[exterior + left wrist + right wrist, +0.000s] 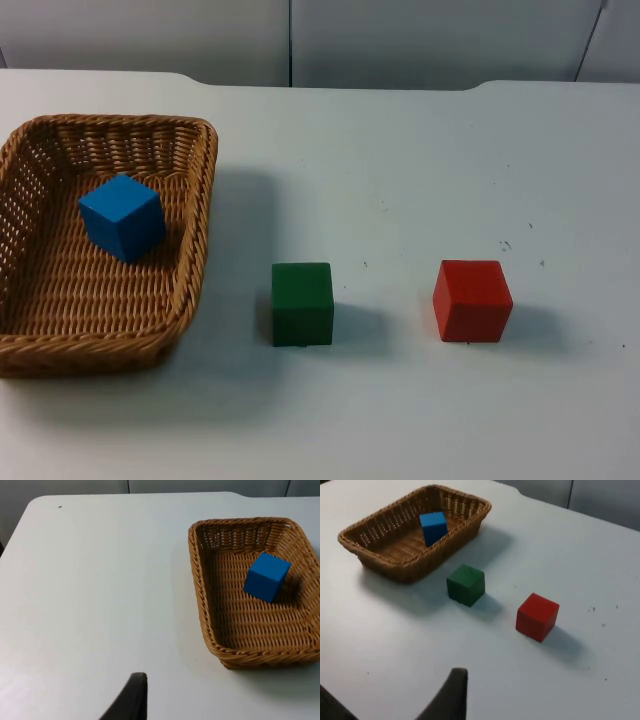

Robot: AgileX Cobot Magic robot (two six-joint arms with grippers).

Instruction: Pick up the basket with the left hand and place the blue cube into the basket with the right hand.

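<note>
The blue cube (pixel 122 217) already lay inside the basket (pixel 196 250), flat on its floor and clear of the walls, and the basket itself sat flat on the table (pixel 420 150). A green cube (pixel 302 304) stood just beside the basket's right side, with a red cube (pixel 472 300) farther to the right, well apart from the basket.

Judged from that layout, the placing was done, and what remained was for both arms to stay back. Doing that well meant keeping clear of the rim (a nudge there could shift the cube) and leaving the other two cubes alone.

The left gripper (pixel 131 700) was away from the basket, over bare table to its side, touching nothing. The right gripper (pixel 451 696) was off to the near side of the green and red cubes, also holding nothing. One dark fingertip of each showed in its wrist view, so I could not tell whether either pair of jaws was spread or pressed together.
</note>
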